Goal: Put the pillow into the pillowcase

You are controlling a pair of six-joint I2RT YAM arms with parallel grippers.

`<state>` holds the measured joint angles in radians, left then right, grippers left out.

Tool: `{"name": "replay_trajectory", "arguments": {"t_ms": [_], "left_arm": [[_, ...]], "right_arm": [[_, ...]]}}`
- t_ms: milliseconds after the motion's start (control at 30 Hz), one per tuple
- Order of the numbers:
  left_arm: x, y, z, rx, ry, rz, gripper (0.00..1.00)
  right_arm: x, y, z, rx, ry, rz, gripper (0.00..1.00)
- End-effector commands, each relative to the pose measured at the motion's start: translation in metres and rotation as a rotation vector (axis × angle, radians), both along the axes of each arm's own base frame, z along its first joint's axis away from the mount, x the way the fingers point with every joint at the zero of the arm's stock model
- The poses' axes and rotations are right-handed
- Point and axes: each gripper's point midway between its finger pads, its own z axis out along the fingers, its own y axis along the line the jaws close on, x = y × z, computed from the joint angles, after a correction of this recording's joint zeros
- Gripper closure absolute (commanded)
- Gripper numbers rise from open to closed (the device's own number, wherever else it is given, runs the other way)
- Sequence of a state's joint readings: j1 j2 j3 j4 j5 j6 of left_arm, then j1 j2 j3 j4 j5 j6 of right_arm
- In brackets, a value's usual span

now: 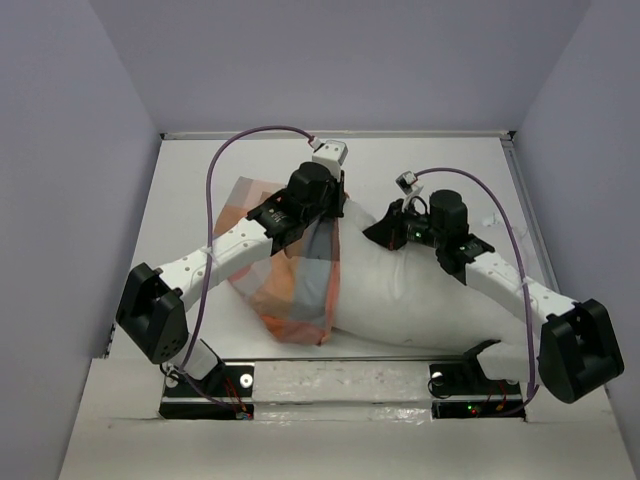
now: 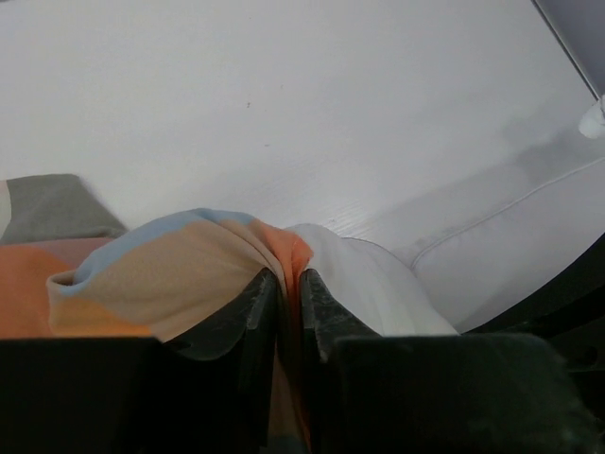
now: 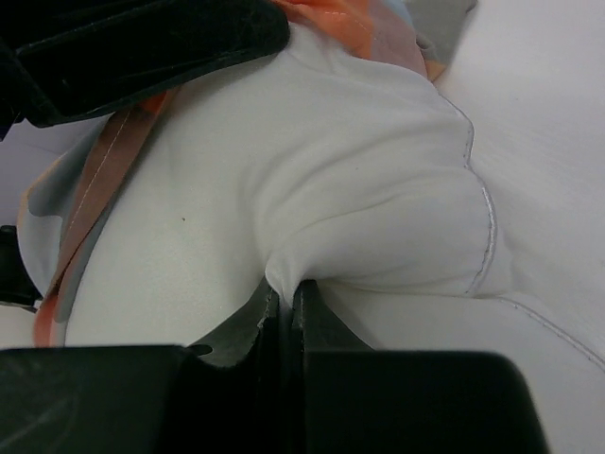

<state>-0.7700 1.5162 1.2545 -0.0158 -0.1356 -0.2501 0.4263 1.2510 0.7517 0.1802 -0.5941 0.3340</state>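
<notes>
The white pillow [image 1: 420, 300] lies across the middle and right of the table. Its left end sits inside the checked orange, blue and grey pillowcase [image 1: 290, 290]. My left gripper [image 1: 335, 212] is at the case's far open edge. In the left wrist view its jaws [image 2: 288, 276] stand nearly together, with a fold of orange pillowcase [image 2: 170, 274] between them and the pillow [image 2: 369, 284] just to the right. My right gripper [image 1: 385, 230] is on the pillow's far side. In the right wrist view it [image 3: 286, 287] is shut on a pinch of white pillow [image 3: 359, 189], and the pillowcase edge [image 3: 350, 24] shows above.
The white table [image 1: 200, 180] is boxed in by grey walls at the left, back and right, with a raised rim [image 1: 340, 134] along the back. Purple cables [image 1: 250, 135] loop above both arms. The left arm's black body [image 3: 142, 38] fills the top left of the right wrist view.
</notes>
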Motion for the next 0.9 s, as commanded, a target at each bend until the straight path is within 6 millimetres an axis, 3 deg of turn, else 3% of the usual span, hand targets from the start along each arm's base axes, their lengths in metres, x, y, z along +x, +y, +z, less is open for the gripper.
{"name": "replay_trajectory", "arguments": {"t_ms": [0, 233, 300, 367, 533, 700, 867], "left_arm": [[0.004, -0.02, 0.056, -0.154, -0.121, -0.039, 0.74], [0.01, -0.01, 0.026, -0.042, -0.082, 0.008, 0.71], [0.012, -0.004, 0.024, -0.023, -0.088, 0.036, 0.74], [0.013, -0.001, 0.029, -0.031, -0.101, 0.044, 0.79], [0.007, -0.016, 0.065, -0.162, -0.161, -0.02, 0.85], [0.004, -0.025, 0.096, -0.268, -0.208, -0.051, 0.85], [0.0, -0.03, 0.102, -0.318, -0.213, -0.071, 0.93]], "right_arm": [[-0.043, 0.021, 0.019, 0.088, 0.004, 0.188, 1.0], [-0.041, 0.016, 0.016, 0.065, -0.007, 0.153, 1.0], [-0.04, 0.014, 0.017, 0.062, -0.01, 0.139, 1.0], [-0.039, 0.015, 0.017, 0.06, -0.009, 0.14, 1.0], [-0.038, 0.019, 0.008, 0.043, 0.015, 0.148, 1.0], [-0.047, 0.027, 0.007, 0.02, 0.012, 0.189, 1.0], [-0.048, 0.027, 0.005, 0.01, 0.008, 0.178, 1.0]]}}
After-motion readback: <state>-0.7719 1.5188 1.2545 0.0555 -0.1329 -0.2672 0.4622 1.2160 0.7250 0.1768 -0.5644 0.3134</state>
